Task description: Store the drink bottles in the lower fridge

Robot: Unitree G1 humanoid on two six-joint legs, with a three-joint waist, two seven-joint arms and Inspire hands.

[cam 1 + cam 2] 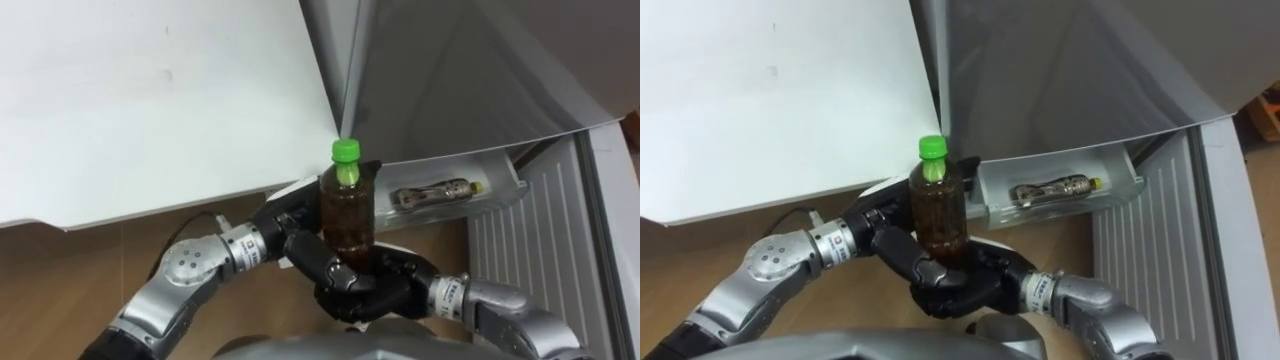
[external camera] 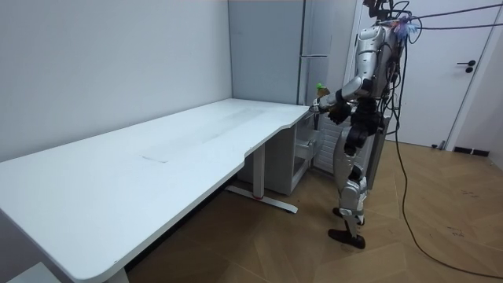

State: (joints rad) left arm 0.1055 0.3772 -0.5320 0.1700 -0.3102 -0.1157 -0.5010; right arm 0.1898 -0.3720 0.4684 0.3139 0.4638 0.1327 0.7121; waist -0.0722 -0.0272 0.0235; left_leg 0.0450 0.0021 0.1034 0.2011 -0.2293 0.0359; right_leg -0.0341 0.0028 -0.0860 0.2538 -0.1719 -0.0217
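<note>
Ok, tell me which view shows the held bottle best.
Left eye view: the bottle stands close, upright, left hand open beside it and right hand curled round its base. Right eye view nearly matches; room view gives a distant speck.

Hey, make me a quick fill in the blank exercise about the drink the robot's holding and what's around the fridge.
1. The held bottle, upright between the left hand and the right hand, has a ____ cap.
2. The drink inside it is ____ in colour.
3. A second bottle lies on its ____ in the open fridge drawer.
4. The white table is on the robot's ____ side.

Missing words: green; brown; side; left
</note>
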